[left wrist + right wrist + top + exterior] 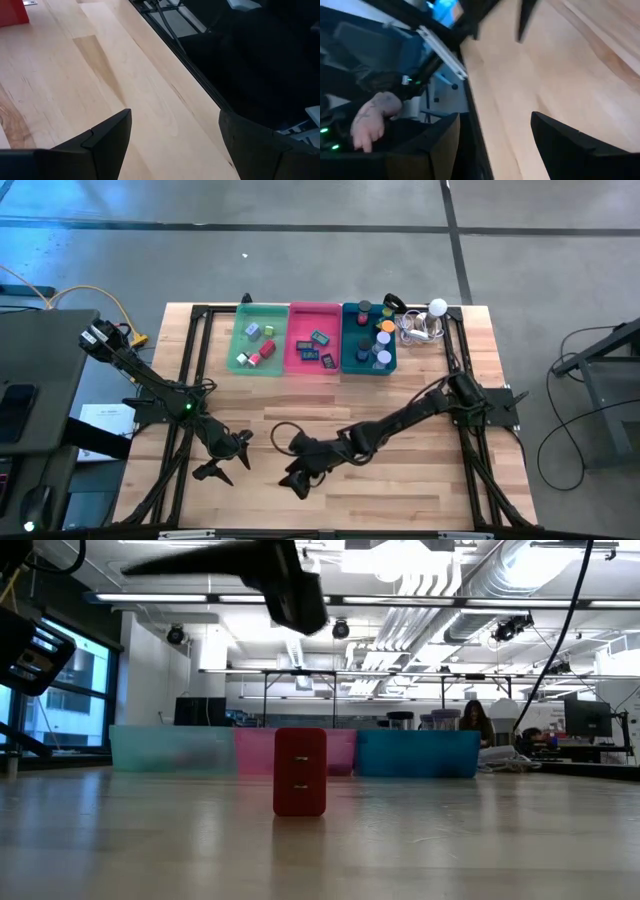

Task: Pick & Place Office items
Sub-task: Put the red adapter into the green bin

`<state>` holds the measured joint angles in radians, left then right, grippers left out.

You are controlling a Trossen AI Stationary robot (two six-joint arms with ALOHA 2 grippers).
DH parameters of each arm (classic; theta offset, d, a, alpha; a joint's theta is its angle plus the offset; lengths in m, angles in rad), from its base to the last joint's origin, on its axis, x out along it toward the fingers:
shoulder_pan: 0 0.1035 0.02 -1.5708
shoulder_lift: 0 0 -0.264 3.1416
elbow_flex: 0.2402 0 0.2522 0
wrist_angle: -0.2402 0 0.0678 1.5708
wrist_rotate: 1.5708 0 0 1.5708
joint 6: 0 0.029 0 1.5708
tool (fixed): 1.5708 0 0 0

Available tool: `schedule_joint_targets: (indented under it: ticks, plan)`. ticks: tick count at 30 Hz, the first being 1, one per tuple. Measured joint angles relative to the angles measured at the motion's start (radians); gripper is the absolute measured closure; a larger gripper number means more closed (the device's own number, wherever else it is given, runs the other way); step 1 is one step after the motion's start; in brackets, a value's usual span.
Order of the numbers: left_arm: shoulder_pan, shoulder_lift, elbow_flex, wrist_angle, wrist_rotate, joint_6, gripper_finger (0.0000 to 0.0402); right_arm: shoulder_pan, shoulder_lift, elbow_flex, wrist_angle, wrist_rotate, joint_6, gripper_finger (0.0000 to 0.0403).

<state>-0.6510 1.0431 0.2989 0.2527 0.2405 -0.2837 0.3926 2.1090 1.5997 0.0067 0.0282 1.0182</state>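
**Q:** Two views carry a red block (300,772). What is cut off or hard to read?

**A:** The low view shows it whole, upright on the table (480,840), in front of the pink tray (340,752) and well short of it. My left wrist view catches only one red corner (12,12), clipped by the frame. From above I cannot pick it out at all. The dark shape over it in the low view is a blurred gripper, and I cannot say which of mine.

**Q:** What does the high view alone supply?

**A:** It shows the layout. The green tray (262,360), pink tray (314,315) and teal tray (350,340) stand side by side at the far edge, each holding small office items too small to name surely. A white ball with cables (437,307) lies just beside the teal tray. Only my right wrist view shows a person's hand (370,122) beyond the table edge.

**Q:** What about the grippers?

**A:** My left gripper (232,455) hovers near the front edge, left of centre. Its fingers are spread wide, with bare wood between them (175,117). My right gripper (297,470) sits near it at front centre. Its fingers are parted too, and nothing is between them (495,120). Neither touches an item.
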Motion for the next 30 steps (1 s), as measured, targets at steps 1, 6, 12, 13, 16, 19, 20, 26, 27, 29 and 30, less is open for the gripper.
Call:
schedule_joint_targets:
  ticks: [1, 6, 12, 13, 16, 19, 20, 26, 27, 29, 30]
  plan:
    - [0.000, 0.000, 0.000, 0.000, 0.000, 0.000, 0.0109, 0.000, 0.000, 0.000, 0.018, 0.000, -0.014, 0.0169]
    - [0.000, 0.000, 0.000, -0.006, 0.000, 0.000, 0.0109, -0.001, 0.000, 0.000, 0.055, 0.030, -0.068, 0.0169]
    - [0.000, 0.000, 0.000, -0.007, 0.000, 0.007, 0.0108, 0.001, 0.000, 0.000, 0.081, 0.124, -0.089, 0.0169]
    - [0.000, 0.000, 0.000, -0.007, 0.000, 0.007, 0.0109, 0.001, 0.000, 0.000, 0.081, 0.136, -0.089, 0.0168]
    - [0.000, 0.000, 0.000, -0.007, 0.000, 0.005, 0.0108, 0.002, 0.000, 0.000, 0.078, 0.171, -0.108, 0.0157]
    - [0.000, 0.000, 0.000, -0.009, 0.000, 0.001, 0.0108, 0.003, 0.000, 0.000, 0.080, 0.182, -0.131, 0.0128]
    - [0.000, 0.000, 0.000, -0.010, 0.000, 0.001, 0.0108, 0.004, 0.000, 0.000, 0.080, 0.183, -0.133, 0.0114]
    - [0.000, 0.000, 0.000, -0.013, -0.001, 0.001, 0.0108, 0.007, 0.000, 0.000, 0.074, 0.191, -0.130, 0.0026]
    - [0.000, 0.000, 0.000, -0.013, -0.001, 0.000, 0.0108, 0.008, 0.000, 0.000, 0.073, 0.199, -0.134, 0.0015]
    - [0.000, 0.000, 0.000, -0.013, -0.001, 0.000, 0.0108, 0.008, 0.000, 0.000, 0.073, 0.220, -0.136, 0.0007]
    - [0.000, 0.000, 0.000, -0.013, -0.001, -0.001, 0.0108, 0.008, 0.000, 0.000, 0.073, 0.234, -0.135, 0.0008]
